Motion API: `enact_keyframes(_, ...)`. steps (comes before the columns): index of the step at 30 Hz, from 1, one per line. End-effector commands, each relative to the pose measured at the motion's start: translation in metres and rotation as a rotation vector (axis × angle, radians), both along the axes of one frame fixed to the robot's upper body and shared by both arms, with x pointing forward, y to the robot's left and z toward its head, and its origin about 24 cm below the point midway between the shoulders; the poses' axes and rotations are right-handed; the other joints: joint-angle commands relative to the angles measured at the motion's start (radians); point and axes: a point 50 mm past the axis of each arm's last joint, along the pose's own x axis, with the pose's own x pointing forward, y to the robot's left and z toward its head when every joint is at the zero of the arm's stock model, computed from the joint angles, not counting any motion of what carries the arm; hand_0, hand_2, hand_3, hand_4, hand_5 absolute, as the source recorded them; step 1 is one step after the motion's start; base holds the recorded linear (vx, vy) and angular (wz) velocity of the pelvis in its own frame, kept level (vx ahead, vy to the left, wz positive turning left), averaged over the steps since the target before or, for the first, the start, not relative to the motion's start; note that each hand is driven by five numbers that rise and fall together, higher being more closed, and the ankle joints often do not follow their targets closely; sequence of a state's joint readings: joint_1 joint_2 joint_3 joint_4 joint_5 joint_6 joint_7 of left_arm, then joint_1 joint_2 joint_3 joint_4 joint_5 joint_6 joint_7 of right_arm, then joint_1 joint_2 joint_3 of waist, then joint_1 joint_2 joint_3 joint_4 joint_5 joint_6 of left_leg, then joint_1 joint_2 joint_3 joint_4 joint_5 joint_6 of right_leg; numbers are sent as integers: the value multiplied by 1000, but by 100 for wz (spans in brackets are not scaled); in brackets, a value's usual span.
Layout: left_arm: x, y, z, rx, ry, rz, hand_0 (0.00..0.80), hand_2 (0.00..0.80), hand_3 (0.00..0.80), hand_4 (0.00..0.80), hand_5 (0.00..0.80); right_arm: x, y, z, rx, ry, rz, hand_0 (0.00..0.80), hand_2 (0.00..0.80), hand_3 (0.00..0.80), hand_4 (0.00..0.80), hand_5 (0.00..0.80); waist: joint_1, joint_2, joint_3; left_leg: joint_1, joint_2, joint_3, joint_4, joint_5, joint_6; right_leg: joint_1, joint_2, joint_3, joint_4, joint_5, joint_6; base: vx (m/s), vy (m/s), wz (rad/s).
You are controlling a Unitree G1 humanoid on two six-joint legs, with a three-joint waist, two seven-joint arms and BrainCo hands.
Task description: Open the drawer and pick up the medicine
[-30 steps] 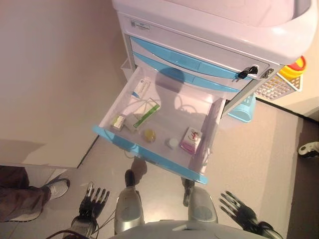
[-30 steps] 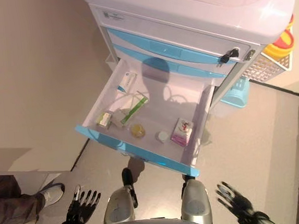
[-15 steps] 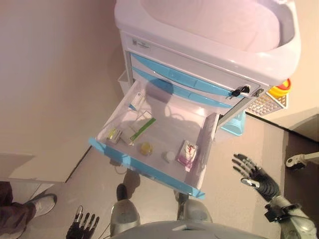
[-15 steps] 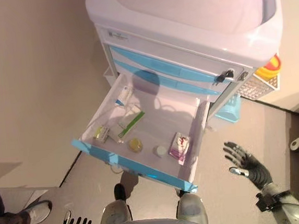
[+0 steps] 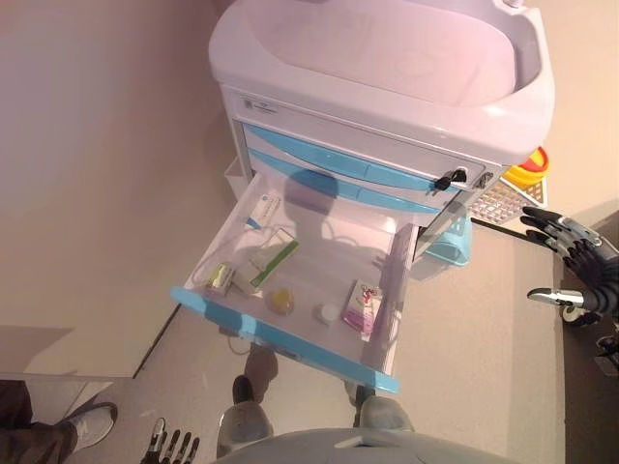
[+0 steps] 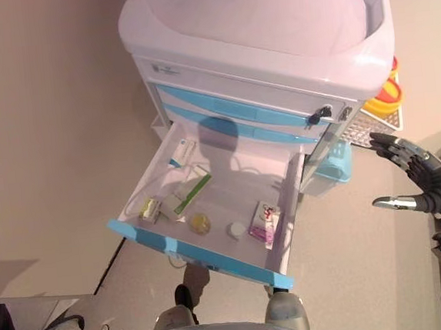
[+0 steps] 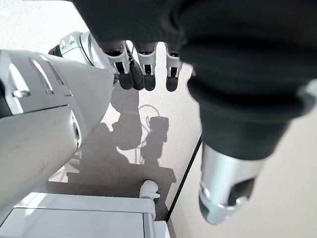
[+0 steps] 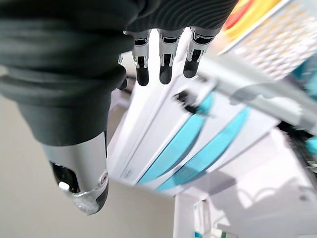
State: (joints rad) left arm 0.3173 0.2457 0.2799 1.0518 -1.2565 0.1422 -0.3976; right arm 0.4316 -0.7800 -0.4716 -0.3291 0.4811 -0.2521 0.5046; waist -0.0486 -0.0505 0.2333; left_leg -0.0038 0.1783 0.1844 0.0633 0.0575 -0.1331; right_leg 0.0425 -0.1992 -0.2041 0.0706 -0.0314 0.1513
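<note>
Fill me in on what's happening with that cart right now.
The drawer of the white and blue medical cart is already pulled out, with several small medicine boxes and packets lying inside, among them a pink box near the front. Nothing has been picked up yet. The right hand is raised beside the cart with fingers spread and empty. The left hand hangs low, also empty.
</note>
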Motion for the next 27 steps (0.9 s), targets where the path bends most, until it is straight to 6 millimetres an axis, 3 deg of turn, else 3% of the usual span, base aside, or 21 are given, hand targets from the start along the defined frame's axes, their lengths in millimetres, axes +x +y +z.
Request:
enact_keyframes(1,17,12,6,89,-28,-61,0,0,0,0,0,13,24,25,-99,-90,101,0,0,0,0,0,42,-15,35,4,-10,1,98,-111,49,-44,-28,-22,37,29,21,-46,30,10)
enact_keyframes(7,35,11,9,141,-66,-156,0,0,0,0,0,34,53,25,-201,-92,158,0,0,0,0,0,86,2,69,-34,-19,-46,107,-97,49,-63,-38,-42,60,25,14,-76,34,19)
enact_keyframes(15,47,5,10,125,-104,-196,0,0,0,0,0,48,83,18,-292,-138,206,0,0,0,0,0,131,21,105,-82,-40,-97,114,-80,52,-89,-57,-67,82,27,17,-70,34,23)
enact_keyframes(27,69,0,11,131,-134,-229,0,0,0,0,0,86,111,-3,-351,-80,155,0,0,0,0,0,187,37,156,-135,-52,-138,131,-66,55,-119,-75,-103,103,35,16,-48,7,14)
